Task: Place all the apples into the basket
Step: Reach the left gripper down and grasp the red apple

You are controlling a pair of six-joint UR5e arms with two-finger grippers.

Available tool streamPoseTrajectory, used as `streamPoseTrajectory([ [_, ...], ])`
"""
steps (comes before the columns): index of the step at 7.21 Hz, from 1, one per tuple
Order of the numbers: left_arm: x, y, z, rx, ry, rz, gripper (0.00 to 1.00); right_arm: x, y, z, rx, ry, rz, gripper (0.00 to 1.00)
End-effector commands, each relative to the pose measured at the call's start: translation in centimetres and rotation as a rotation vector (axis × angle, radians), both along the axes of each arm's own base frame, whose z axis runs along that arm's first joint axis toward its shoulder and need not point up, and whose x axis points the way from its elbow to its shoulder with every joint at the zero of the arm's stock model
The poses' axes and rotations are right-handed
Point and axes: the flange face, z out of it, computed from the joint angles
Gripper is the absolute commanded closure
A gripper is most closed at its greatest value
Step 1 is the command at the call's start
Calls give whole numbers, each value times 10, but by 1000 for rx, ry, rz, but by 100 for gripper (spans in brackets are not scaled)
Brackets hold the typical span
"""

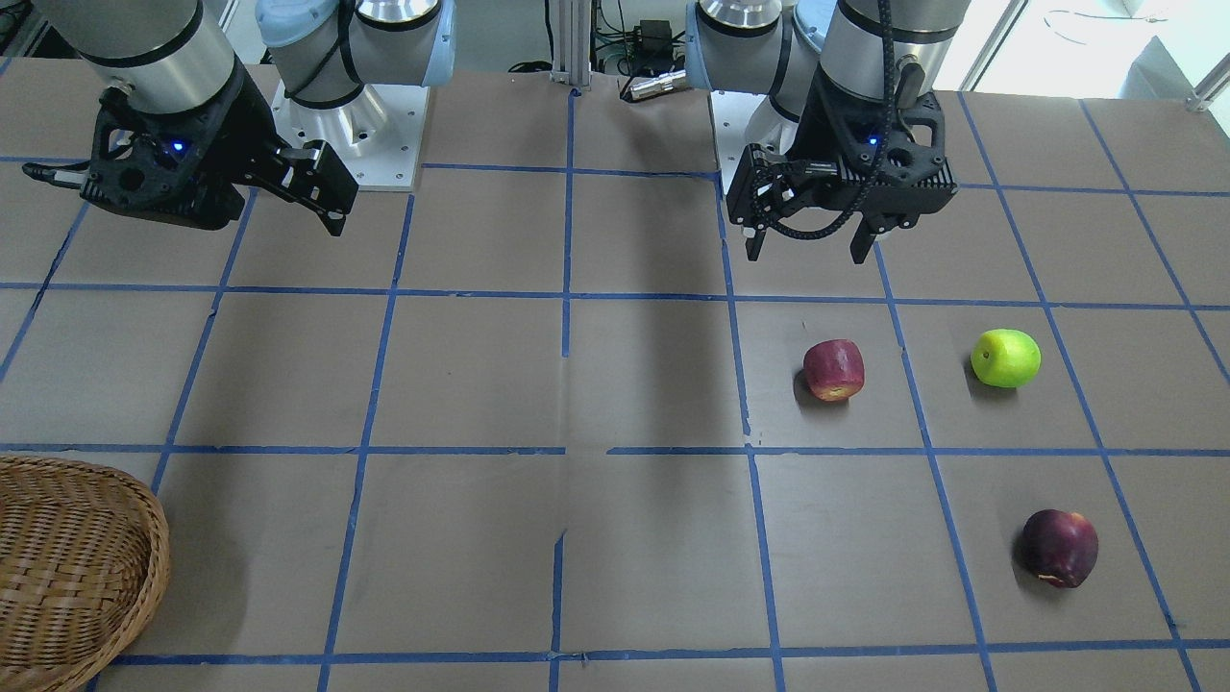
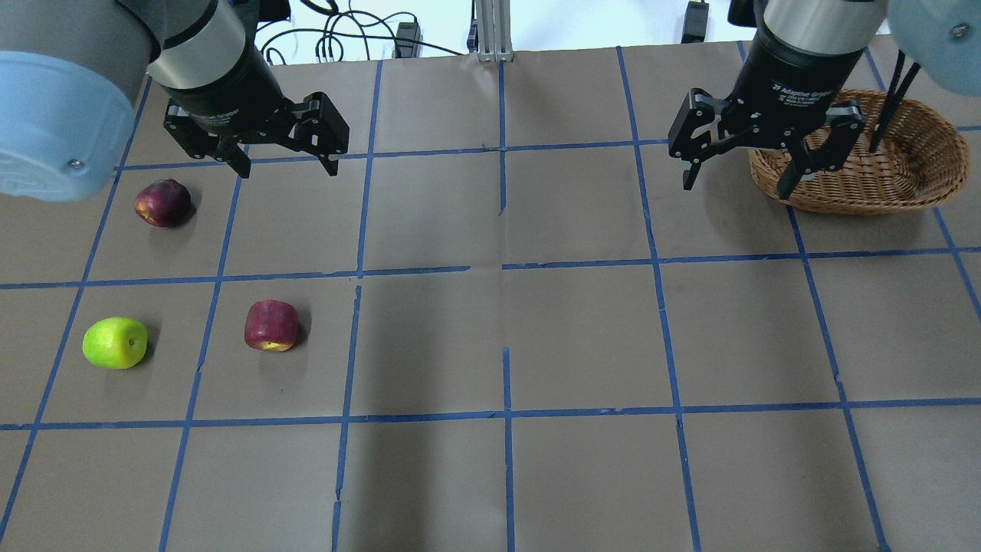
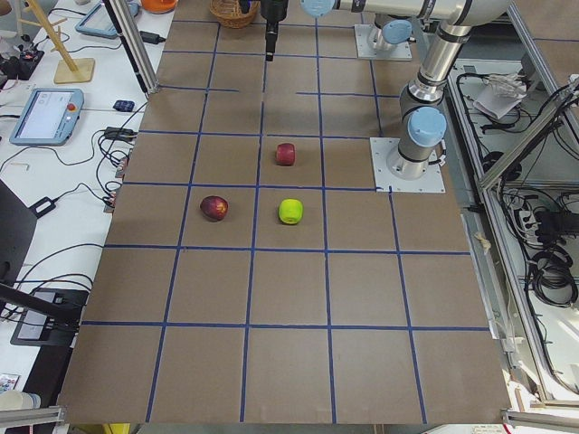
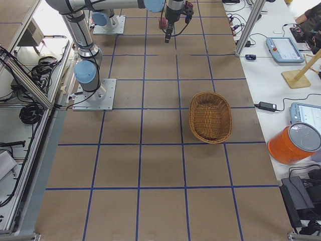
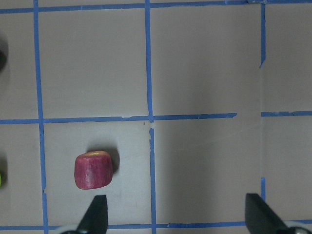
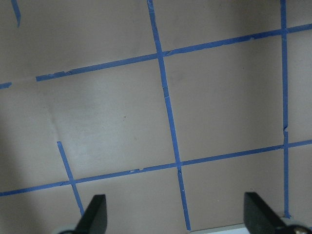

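Three apples lie on the table on my left side: a dark maroon apple (image 2: 162, 203), a yellow-green apple (image 2: 115, 343) and a red apple with a yellowish base (image 2: 271, 325). My left gripper (image 2: 283, 157) is open and empty, hovering above the table beyond the red apple. In the left wrist view the red apple (image 5: 92, 169) lies just ahead of the left fingertip (image 5: 97, 212). The wicker basket (image 2: 920, 165) stands at the far right. My right gripper (image 2: 736, 175) is open and empty, hovering just left of the basket; the right wrist view shows only bare table between its fingertips (image 6: 95, 212).
The brown table (image 2: 506, 337) carries a blue tape grid. The arm base plates (image 1: 384, 144) sit at the robot's edge of the table. An orange container (image 4: 295, 143) and tablets stand on a side bench beyond the basket end.
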Motion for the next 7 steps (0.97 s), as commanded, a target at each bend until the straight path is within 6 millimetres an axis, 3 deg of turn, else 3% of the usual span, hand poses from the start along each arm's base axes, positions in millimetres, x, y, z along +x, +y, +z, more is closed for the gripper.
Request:
streamPoseTrajectory([
  [1, 2, 0, -1, 1, 0, 3, 0, 0, 0, 1, -5, -3, -2, 0],
  [3, 2, 0, -2, 5, 4, 3, 0, 0, 0, 2, -4, -3, -2, 0],
  [5, 12, 0, -18, 36, -4, 17, 0, -1, 1, 1, -1, 10, 1, 0],
  [6, 37, -4, -37, 74, -5, 40, 0, -1, 0, 2, -5, 10, 1, 0],
  [7, 78, -2, -77, 151, -2, 29, 0, -1, 0, 2, -5, 10, 1, 0],
])
